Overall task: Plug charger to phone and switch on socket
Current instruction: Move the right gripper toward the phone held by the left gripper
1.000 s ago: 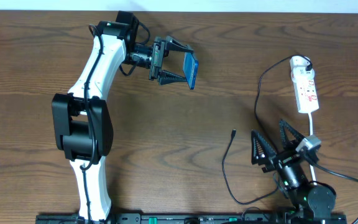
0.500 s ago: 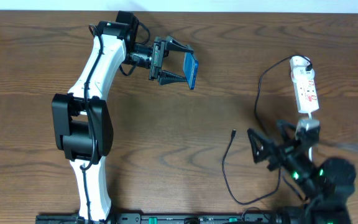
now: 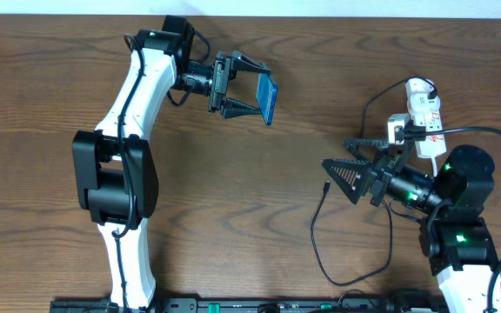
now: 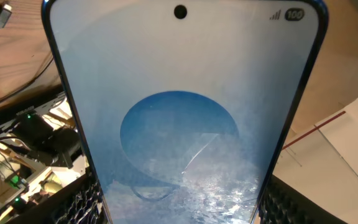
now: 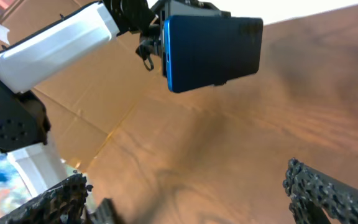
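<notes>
Held the phone [image 3: 268,97] clear of the table [image 3: 233,200], pinched across its edges in the left gripper [image 3: 259,89]. Hovered the right gripper [image 3: 337,163] with jaws spread wide and empty, high above the charger's tip [image 3: 326,185] lying on the wood. Could easily have missed so thin a tip, or caught the cable [image 3: 313,239] behind it and left the tip drooping, hopeless for lining up with the phone. Might also have twisted the phone in its narrow pinch on insertion, or tugged the cable taut at the power strip [image 3: 424,96].
</notes>
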{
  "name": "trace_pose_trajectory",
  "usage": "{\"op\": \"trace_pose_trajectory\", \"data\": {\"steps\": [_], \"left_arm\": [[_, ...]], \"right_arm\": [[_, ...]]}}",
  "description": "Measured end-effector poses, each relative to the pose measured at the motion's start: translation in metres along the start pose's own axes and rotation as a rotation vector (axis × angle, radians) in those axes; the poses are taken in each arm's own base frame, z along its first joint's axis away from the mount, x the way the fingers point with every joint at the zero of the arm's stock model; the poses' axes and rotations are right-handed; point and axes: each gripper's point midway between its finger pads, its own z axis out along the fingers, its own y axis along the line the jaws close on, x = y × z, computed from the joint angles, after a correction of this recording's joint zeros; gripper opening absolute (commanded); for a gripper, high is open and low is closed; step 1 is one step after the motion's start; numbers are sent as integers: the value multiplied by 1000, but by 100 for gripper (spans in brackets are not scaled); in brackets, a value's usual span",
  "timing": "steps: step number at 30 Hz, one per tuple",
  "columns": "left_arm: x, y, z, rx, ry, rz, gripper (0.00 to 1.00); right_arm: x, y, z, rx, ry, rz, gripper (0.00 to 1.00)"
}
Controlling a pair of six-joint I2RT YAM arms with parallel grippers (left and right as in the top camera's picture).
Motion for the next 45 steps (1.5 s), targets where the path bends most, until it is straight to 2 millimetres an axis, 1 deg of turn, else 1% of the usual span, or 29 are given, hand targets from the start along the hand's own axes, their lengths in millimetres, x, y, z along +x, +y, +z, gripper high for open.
{"op": "trace_pose_trajectory", "data": {"steps": [3,4,5,8,10,12,13,14,17,19,21,22,26,29,30,31,33,35,43,45], "left_arm": [[0,0,0,0,0,0,68],[0,0,0,0,0,0,68],[0,0,0,0,0,0,68],[0,0,0,0,0,1,68],[0,0,0,0,0,1,68],[0,0,0,0,0,0,68],[0,0,0,0,0,1,68],[0,0,0,0,0,1,68],[0,0,0,0,0,-1,68],[0,0,0,1,1,0,68],[0,0,0,0,0,1,68],[0,0,0,0,0,0,67],[0,0,0,0,0,0,67],[0,0,0,0,0,0,67],[0,0,0,0,0,0,67],[0,0,0,0,0,0,67],[0,0,0,0,0,1,67],[0,0,0,0,0,0,67],[0,0,0,0,0,0,67],[0,0,0,0,0,0,67]], "right_arm": [[5,-4,1,61,50,115,99],[8,-5,2,110,85,148,99],[6,-4,2,139,100,168,99],[2,-2,3,283,170,162,99],[-6,3,7,381,216,123,99],[-14,10,14,430,242,72,95],[-18,13,18,456,254,46,90],[-24,18,29,489,273,-7,88],[-26,25,45,537,317,-55,88],[-30,32,66,552,343,-95,88],[-33,35,80,577,358,-121,87],[-32,35,86,587,366,-129,85],[-38,31,106,661,359,-147,85],[-38,22,114,730,339,-140,84],[-37,19,116,752,334,-134,82],[-36,13,118,780,327,-126,77],[-37,8,120,804,313,-114,70],[-39,4,124,819,295,-104,60],[-37,-9,137,849,273,-76,57],[-38,-10,141,848,266,-74,52]]}}
